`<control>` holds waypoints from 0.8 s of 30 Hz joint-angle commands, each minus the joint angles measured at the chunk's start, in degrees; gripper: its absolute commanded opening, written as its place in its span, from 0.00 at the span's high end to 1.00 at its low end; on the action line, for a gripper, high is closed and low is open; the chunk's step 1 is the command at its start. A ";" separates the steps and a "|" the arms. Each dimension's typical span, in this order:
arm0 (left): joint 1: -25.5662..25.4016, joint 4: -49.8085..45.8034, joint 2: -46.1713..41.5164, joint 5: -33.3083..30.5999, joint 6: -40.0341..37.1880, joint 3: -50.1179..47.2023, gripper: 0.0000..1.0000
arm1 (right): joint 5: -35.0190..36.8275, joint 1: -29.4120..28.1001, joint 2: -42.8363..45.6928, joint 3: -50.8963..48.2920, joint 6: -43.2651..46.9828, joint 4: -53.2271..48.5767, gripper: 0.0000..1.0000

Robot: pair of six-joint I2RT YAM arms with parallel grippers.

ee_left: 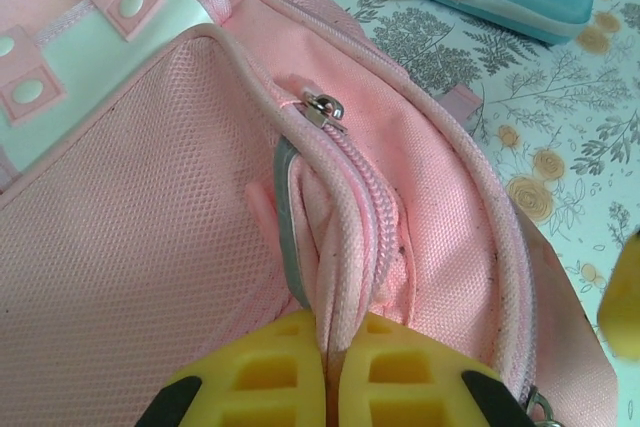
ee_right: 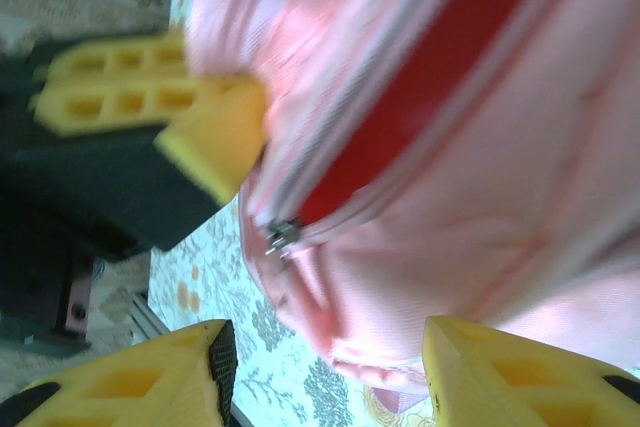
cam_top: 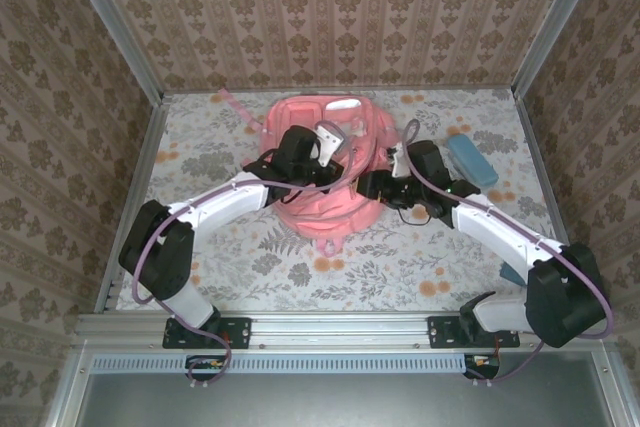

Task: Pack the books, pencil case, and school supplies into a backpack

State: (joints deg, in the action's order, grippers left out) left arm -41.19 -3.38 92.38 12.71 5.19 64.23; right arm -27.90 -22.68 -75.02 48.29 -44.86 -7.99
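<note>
We are opening the backpack (cam_top: 330,215): left gripper (ee_left: 335,347) clamps its zip seam (right gripper (ee_right: 325,357) gapes). Next, the pencil case (cam_top: 472,159) at two o'clock.

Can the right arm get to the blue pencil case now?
Probably yes. The pencil case lies on the table right beside it, nothing in between, and the right fingers are open. It would just turn away from the backpack.
</note>
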 commanded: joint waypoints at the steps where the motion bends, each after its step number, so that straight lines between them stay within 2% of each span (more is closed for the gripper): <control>1: 0.76 4.20 -3.79 1.09 -3.05 -0.44 1.00 | -2.85 1.90 -1.07 3.03 -8.11 -0.50 0.48; 12: 0.84 4.18 -4.76 2.50 -4.00 -1.84 1.00 | -5.70 2.37 -11.57 11.79 -14.77 -0.04 0.51; 16: 0.79 4.43 -5.52 2.84 -3.49 -2.13 1.00 | -7.94 2.26 -14.22 11.91 -17.29 3.52 0.52; 18: 0.82 4.37 -5.89 2.72 -2.72 -2.36 1.00 | -9.61 2.28 -15.33 12.00 -18.25 6.55 0.56; 20: 0.78 3.48 -6.36 2.09 -1.16 -2.42 0.94 | -11.21 2.20 -16.14 11.83 -20.05 10.44 0.63; 24: 0.95 -1.78 -8.71 -2.63 5.88 -1.99 0.69 | -13.28 1.77 -17.16 11.40 -23.08 16.98 0.82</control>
State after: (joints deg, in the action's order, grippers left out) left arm -40.60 -3.99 88.18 12.16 5.23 61.52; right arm -37.76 -20.51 -91.24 58.83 -64.73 0.69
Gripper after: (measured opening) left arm 0.282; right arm 0.199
